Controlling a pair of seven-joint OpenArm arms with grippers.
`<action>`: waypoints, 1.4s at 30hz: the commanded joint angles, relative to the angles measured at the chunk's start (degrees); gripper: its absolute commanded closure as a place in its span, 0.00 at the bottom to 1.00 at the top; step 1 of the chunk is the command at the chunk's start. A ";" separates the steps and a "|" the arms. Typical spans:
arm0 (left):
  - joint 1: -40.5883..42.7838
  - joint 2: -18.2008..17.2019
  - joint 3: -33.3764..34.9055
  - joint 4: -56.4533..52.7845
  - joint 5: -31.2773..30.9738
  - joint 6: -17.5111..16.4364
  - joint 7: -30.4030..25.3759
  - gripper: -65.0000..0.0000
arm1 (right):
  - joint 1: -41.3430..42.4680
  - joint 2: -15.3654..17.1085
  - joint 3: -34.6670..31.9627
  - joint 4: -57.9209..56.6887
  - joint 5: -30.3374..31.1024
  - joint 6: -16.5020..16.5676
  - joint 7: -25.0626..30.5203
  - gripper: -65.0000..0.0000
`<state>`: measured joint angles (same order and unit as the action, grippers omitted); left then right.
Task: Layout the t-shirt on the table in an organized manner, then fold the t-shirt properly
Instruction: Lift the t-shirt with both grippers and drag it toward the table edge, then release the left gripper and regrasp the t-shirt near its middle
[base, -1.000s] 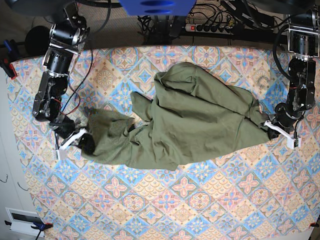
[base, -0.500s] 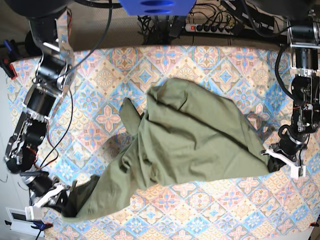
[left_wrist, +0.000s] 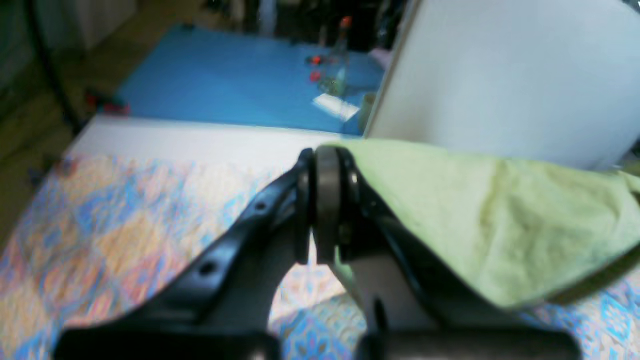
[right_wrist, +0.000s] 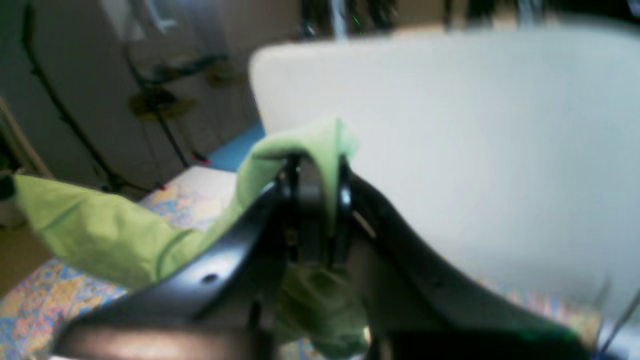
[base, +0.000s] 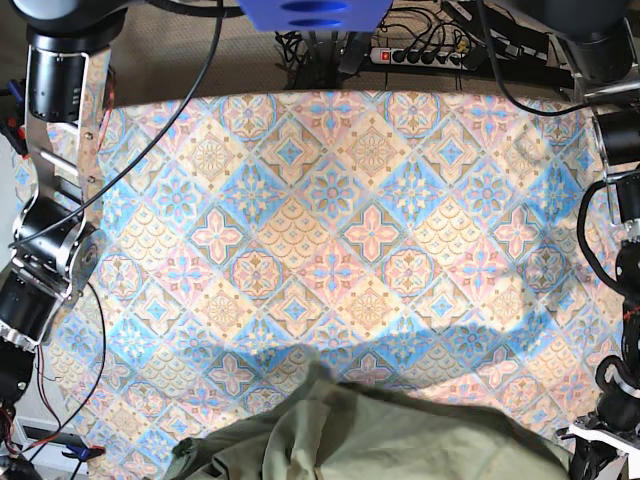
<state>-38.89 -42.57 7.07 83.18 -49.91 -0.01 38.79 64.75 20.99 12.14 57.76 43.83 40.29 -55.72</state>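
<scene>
Olive t-shirt (base: 380, 440), 1 only, gripped by 2 clenched end effectors, left (left_wrist: 327, 200) and right (right_wrist: 315, 210).

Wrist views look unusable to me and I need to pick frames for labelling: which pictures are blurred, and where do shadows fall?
Left wrist: soft throughout, t-shirt and tablecloth smeared. Right wrist: blurrier still, background indistinct. Base: sharp, with the t-shirt's shadow darkening the table above it.
</scene>
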 joint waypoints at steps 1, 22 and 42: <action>-0.89 -1.08 0.71 0.56 0.02 0.05 -0.85 1.00 | -0.80 1.73 0.56 0.31 -0.19 -0.29 -0.85 0.99; 18.19 -4.51 11.87 1.44 21.12 0.14 -0.94 0.61 | -29.10 5.34 0.65 22.46 -0.19 -0.29 -6.21 0.99; 24.43 20.10 10.73 -1.55 20.42 0.14 -1.29 0.74 | -27.87 -3.37 -4.10 26.95 -0.27 -0.29 -8.58 0.99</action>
<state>-13.21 -22.04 18.09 81.06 -29.43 0.16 38.30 34.63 17.32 7.92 83.94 42.41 39.88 -66.08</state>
